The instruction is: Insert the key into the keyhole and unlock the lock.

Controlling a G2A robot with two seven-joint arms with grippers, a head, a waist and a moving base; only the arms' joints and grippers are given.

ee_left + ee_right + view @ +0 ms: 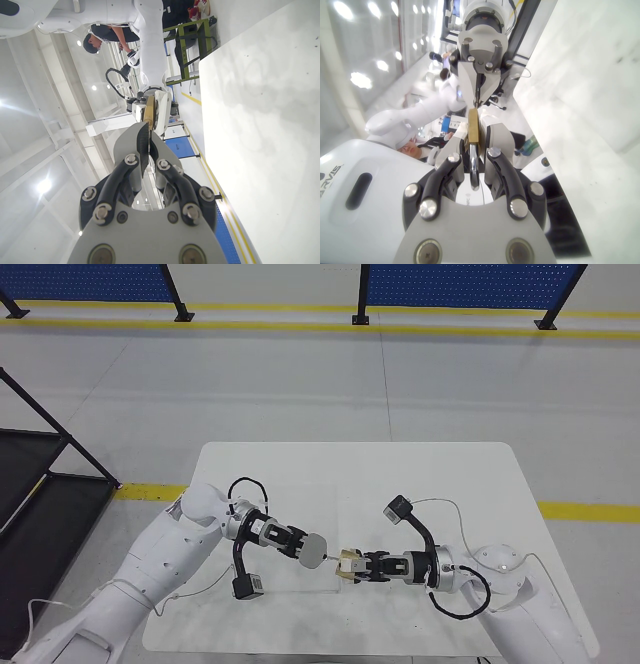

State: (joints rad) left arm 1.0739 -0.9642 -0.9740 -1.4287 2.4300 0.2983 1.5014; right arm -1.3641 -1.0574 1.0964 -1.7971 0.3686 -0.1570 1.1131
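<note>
White surface [420, 474] with rounded corners, yellow floor line [590, 511] running behind it, and all the action is up in the air over the near half. The right jaws are clamped shut on the flat sides of the brass padlock [473, 127], with the shackle [475, 172] pointing back toward the wrist. I reckon that's on purpose, since it leaves the keyhole [149, 122] end bare and facing the other arm. The left jaws are pinched tight on the key [477, 100], gripping it by the head so the blade sticks straight out front, lined up along the padlock's long axis. From the right wrist view the blade tip looks like it's right at the keyhole end, touching or just going in. Honestly I can't tell how deep it sits, because the fingers hide most of it from the left wrist side. So my guess is we're at the insertion step and the turn hasn't happened yet. Room-wise, the two sets of jaws are nearly nose to nose, so there's barely any slack left along the push direction. A small sideways miss would probably jam the blade on the brass face. Around them it's open air, with both wrists lifted off the surface, so a wrist twist to unlock shouldn't hit anything. They're also well in from the side edges, so a dropped key would most likely land on the surface, though the near edge isn't far off.
</note>
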